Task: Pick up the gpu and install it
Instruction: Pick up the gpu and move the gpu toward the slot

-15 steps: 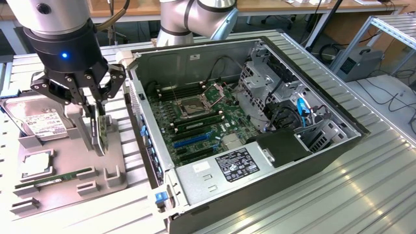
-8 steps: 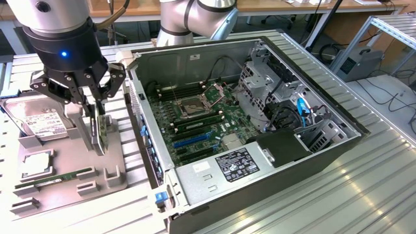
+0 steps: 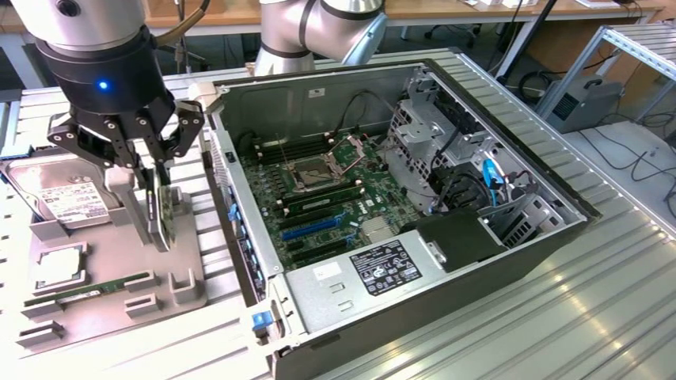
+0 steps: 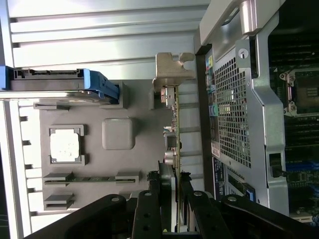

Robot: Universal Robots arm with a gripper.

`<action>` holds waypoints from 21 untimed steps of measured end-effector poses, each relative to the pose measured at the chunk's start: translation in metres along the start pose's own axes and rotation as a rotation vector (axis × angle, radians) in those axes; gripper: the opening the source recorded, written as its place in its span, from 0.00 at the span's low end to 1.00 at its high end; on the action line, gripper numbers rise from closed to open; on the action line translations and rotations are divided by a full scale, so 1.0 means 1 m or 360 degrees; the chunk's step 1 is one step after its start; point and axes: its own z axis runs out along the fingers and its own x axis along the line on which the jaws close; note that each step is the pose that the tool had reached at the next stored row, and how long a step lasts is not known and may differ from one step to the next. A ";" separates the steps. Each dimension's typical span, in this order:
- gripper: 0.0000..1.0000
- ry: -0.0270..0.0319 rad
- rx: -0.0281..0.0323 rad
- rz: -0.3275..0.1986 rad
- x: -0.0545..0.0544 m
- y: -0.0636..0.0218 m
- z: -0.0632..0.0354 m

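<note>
A: Gripper (image 4: 170,180), how is it now?
B: Clenched on the gpu (image 4: 172,124), one finger on each face.
A: And where is the gpu?
B: Upright on its edge over the grey tray (image 3: 111,237), just beside the open case (image 3: 496,277), outside it.

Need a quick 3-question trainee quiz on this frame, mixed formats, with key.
1. True or false: the gpu already sits inside the computer case.
2. The gripper: A) hovers open B) is closed on the gpu C) reaches inside the case.
3. Fill in: the CPU chip lies on the grey ___ beside the case.
Key: 1 false; 2 B; 3 tray.
</note>
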 end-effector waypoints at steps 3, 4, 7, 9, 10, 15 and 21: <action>0.27 0.00000 0.00001 0.0000 0.000 0.0000 -0.0010; 0.27 0.00000 0.00001 0.0000 0.000 0.0001 -0.0012; 0.27 0.00001 0.00000 0.0000 0.000 0.0001 -0.0020; 0.27 0.00000 0.00000 0.0000 0.000 0.0001 -0.0024; 0.27 0.00000 0.00001 0.0000 0.000 0.0001 -0.0027; 0.27 0.00000 0.00000 0.0000 0.000 0.0001 -0.0038; 0.27 0.00000 0.00001 0.0000 0.000 0.0002 -0.0057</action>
